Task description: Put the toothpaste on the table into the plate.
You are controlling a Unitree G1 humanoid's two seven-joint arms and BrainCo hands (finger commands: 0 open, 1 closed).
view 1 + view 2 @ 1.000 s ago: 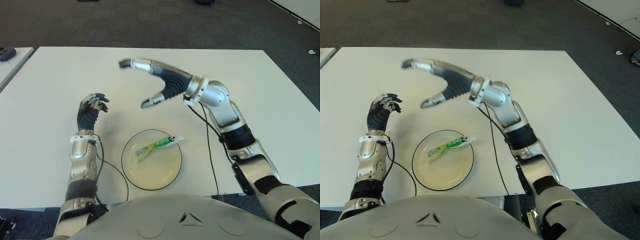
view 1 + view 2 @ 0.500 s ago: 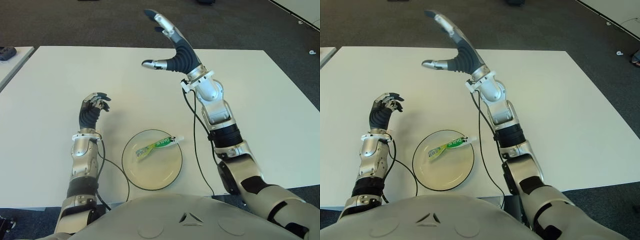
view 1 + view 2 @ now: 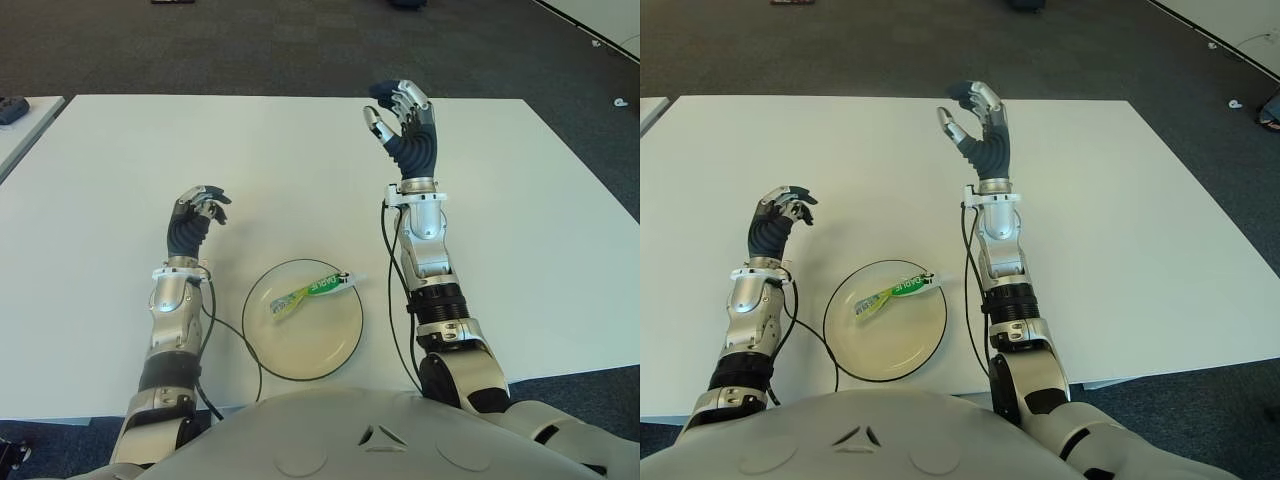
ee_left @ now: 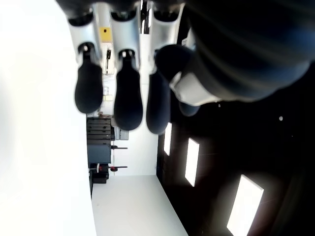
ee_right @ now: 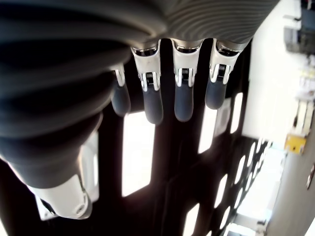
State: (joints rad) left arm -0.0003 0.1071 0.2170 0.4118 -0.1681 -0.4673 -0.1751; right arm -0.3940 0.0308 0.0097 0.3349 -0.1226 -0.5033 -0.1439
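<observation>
Eye views: toothpaste (image 3: pixel 309 292) lies in the plate (image 3: pixel 334 347), tube slanted, cap end over the rim on the right side. Plate sits on the white table (image 3: pixel 520 220) near the front edge, between the two forearms. Left hand (image 3: pixel 196 212) is raised to the left of the plate, fingers curled loosely, nothing in it. Right hand (image 3: pixel 405 125) is held up well beyond the plate on its right side, fingers half-bent and apart, empty. A black cable (image 3: pixel 246 350) loops on the table by the plate's left edge; another runs down along the right forearm.

Left wrist view: fingertips (image 4: pixel 128 101) hang side by side, thumb crossing close to them, nothing between; only ceiling lights and room behind.

Right wrist view: four fingers (image 5: pixel 152 101) bent in a row, small gaps between, thumb off to one side, holding nothing.
</observation>
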